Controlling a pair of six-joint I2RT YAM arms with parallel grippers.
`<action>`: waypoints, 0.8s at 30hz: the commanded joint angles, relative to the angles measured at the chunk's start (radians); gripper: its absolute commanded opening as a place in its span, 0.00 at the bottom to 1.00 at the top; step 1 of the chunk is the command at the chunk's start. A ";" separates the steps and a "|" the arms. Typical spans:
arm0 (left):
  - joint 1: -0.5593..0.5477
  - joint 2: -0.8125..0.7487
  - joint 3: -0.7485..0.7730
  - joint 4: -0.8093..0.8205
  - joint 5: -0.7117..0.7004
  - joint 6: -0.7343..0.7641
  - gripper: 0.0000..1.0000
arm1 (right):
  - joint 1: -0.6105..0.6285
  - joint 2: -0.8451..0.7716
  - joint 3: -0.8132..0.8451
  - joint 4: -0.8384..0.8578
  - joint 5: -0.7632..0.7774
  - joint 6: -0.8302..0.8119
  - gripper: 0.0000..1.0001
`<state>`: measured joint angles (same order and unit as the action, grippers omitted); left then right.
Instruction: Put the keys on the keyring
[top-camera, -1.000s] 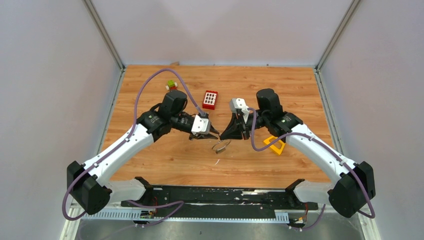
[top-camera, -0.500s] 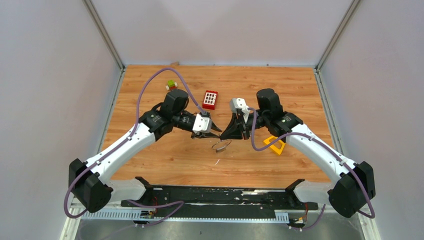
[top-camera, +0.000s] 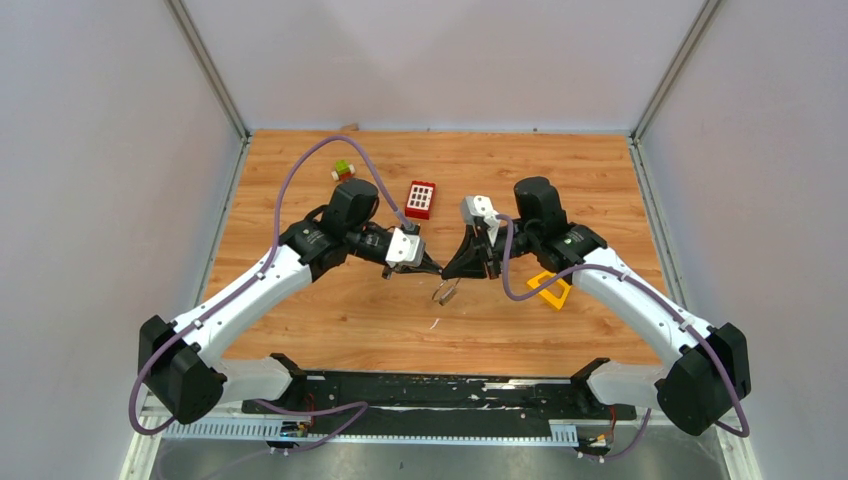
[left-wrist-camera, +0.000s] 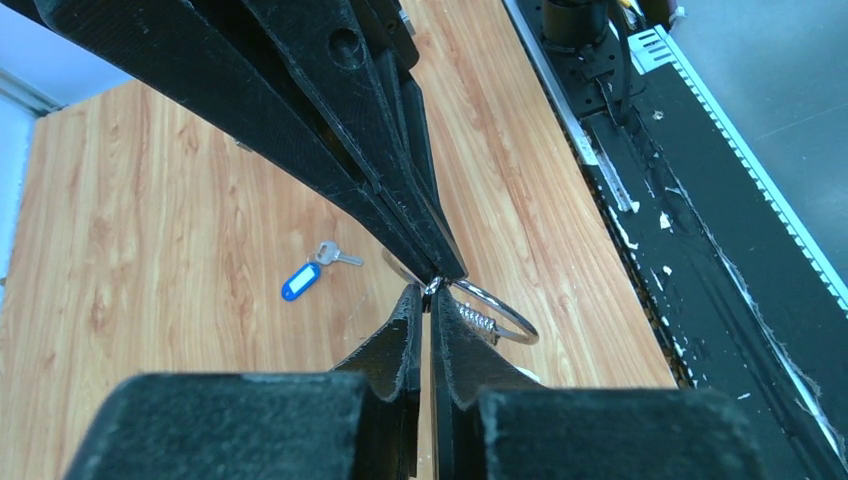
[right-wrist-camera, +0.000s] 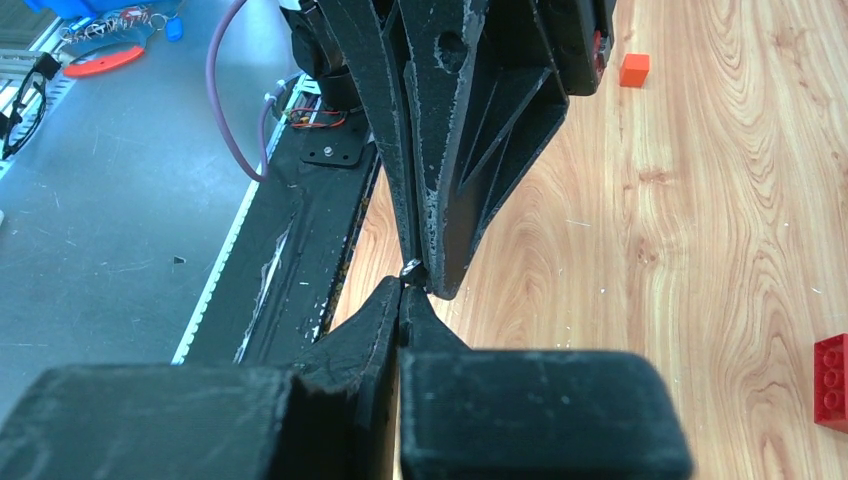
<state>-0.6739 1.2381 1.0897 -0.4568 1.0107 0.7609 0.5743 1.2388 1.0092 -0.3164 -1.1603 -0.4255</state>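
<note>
The thin silver keyring (left-wrist-camera: 505, 312) hangs tilted well above the wood, between the two grippers in mid-table (top-camera: 444, 293). My left gripper (left-wrist-camera: 430, 292) is shut on the ring's wire at its fingertips. My right gripper (right-wrist-camera: 402, 288) meets it tip to tip (top-camera: 449, 274) and is shut on the same ring. A bit of silver wire shows where the tips touch. One of the keys, with a blue plastic tag (left-wrist-camera: 299, 283), lies flat on the table behind the ring. It shows only in the left wrist view.
A red brick (top-camera: 421, 199) lies just behind the grippers, and a small coloured cube (top-camera: 343, 170) sits further back left. A yellow triangular block (top-camera: 549, 289) lies under the right forearm. The black base rail (top-camera: 430, 392) runs along the near edge.
The left gripper has shut on the ring. The ring still hangs tilted off the wood. The right arm has hardly moved.
</note>
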 joint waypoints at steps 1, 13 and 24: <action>-0.008 -0.023 0.010 0.012 0.014 -0.020 0.02 | 0.000 0.002 0.027 0.025 0.003 -0.021 0.00; -0.010 -0.082 -0.038 0.147 -0.171 -0.422 0.00 | 0.000 -0.011 0.030 0.037 0.133 0.000 0.16; -0.014 -0.105 -0.080 0.217 -0.246 -0.605 0.00 | 0.003 -0.046 0.009 0.094 0.145 0.046 0.37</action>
<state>-0.6807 1.1484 1.0225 -0.3111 0.7902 0.2527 0.5747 1.2316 1.0092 -0.2832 -1.0122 -0.4034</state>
